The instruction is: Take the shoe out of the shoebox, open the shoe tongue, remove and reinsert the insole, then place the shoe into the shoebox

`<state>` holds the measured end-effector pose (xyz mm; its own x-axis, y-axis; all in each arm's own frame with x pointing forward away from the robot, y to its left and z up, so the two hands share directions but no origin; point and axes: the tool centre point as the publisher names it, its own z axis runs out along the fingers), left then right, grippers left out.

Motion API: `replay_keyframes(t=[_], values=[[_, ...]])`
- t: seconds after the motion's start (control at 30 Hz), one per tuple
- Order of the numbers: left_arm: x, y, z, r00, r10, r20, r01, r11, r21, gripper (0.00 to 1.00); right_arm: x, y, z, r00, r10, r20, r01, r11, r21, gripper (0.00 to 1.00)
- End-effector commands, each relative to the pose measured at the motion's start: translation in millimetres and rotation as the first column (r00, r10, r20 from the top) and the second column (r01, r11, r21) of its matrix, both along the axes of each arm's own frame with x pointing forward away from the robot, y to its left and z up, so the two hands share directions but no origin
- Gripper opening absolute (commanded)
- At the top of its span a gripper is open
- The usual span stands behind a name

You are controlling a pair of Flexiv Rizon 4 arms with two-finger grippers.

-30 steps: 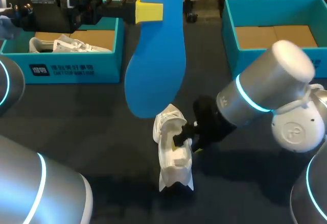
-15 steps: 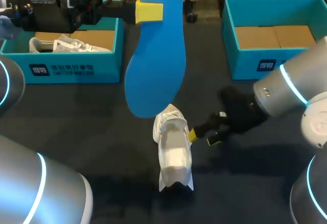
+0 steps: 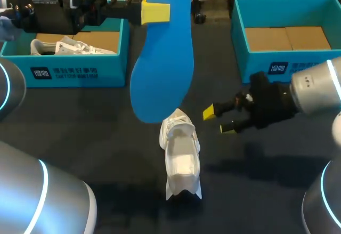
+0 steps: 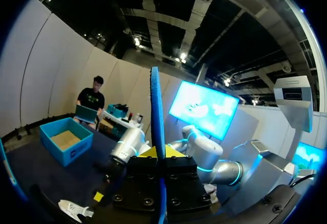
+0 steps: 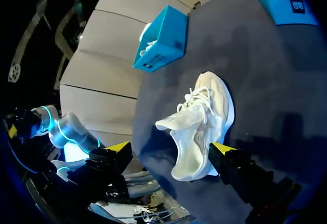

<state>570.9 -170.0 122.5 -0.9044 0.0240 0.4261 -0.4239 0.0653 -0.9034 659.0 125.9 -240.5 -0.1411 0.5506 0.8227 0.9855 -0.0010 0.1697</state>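
Two shoes, two shoeboxes, one insole. The white shoe (image 3: 181, 156) lies on the table (image 3: 96, 132). The second shoe (image 3: 69, 46) sits in the left shoebox (image 3: 69, 73) at its 10 o'clock, with the right shoebox (image 3: 258, 63) at 2 o'clock. The left gripper (image 4: 159, 153) is clenched on the blue insole (image 3: 160, 69); the right gripper (image 3: 217, 120), near the white shoe at 2 o'clock, is released

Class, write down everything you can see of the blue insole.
The blue insole is a flat, smooth, foam-like foot shape in plain bright blue, out of the shoe. The left gripper is shut on its narrower part, a yellow fingertip pressed against its face. It hangs in the air with its broad rounded end downward, above the white shoe. Nothing else visibly touches it.
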Motion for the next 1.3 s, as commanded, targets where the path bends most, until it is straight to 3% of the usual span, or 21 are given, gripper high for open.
replay_keyframes(t=[0.03, 0.23, 0.33, 0.47, 0.87, 1.03, 1.17, 1.3], values=[[2.0, -2.6, 0.9, 1.000, -0.003, 0.000, 0.003, 1.000, 0.002, 0.00, -11.0, -17.5, 6.6, 1.000, -0.015, 0.012, 0.015, 1.000, 0.013, 1.00], [2.0, -2.6, 0.9, 1.000, -0.003, 0.000, 0.003, 1.000, 0.002, 0.00, -11.0, -17.5, 6.6, 1.000, -0.015, 0.012, 0.015, 1.000, 0.013, 1.00], [2.0, -2.6, 0.9, 1.000, -0.003, 0.000, 0.003, 1.000, 0.002, 0.00, 1.6, -1.2, 12.4, 1.000, 0.017, -0.012, -0.017, 1.000, 0.014, 1.00], [2.0, -2.6, 0.9, 1.000, -0.003, 0.000, 0.003, 1.000, 0.002, 0.00, 13.3, 1.5, 20.8, 0.998, 0.018, -0.054, -0.017, 1.000, 0.012, 1.00], [2.0, -2.6, 0.9, 1.000, -0.003, 0.000, 0.003, 1.000, 0.002, 0.00, 25.8, -3.8, 53.4, 0.997, 0.028, -0.077, -0.017, 0.991, 0.132, 1.00], [15.8, 1.3, -5.3, 0.984, 0.012, 0.176, -0.011, 1.000, -0.005, 0.00, 29.9, -5.7, 57.6, 0.993, 0.027, -0.118, -0.005, 0.984, 0.181, 1.00], [32.4, 5.7, -14.8, 0.943, 0.047, 0.330, -0.049, 0.999, -0.005, 0.00, 31.5, -9.0, 59.2, 0.991, -0.001, -0.131, 0.028, 0.978, 0.206, 1.00], [51.8, 13.1, -21.7, 0.867, 0.007, 0.498, 0.003, 1.000, -0.019, 0.00, 31.5, -9.0, 59.2, 0.991, -0.001, -0.131, 0.028, 0.978, 0.206, 1.00]])
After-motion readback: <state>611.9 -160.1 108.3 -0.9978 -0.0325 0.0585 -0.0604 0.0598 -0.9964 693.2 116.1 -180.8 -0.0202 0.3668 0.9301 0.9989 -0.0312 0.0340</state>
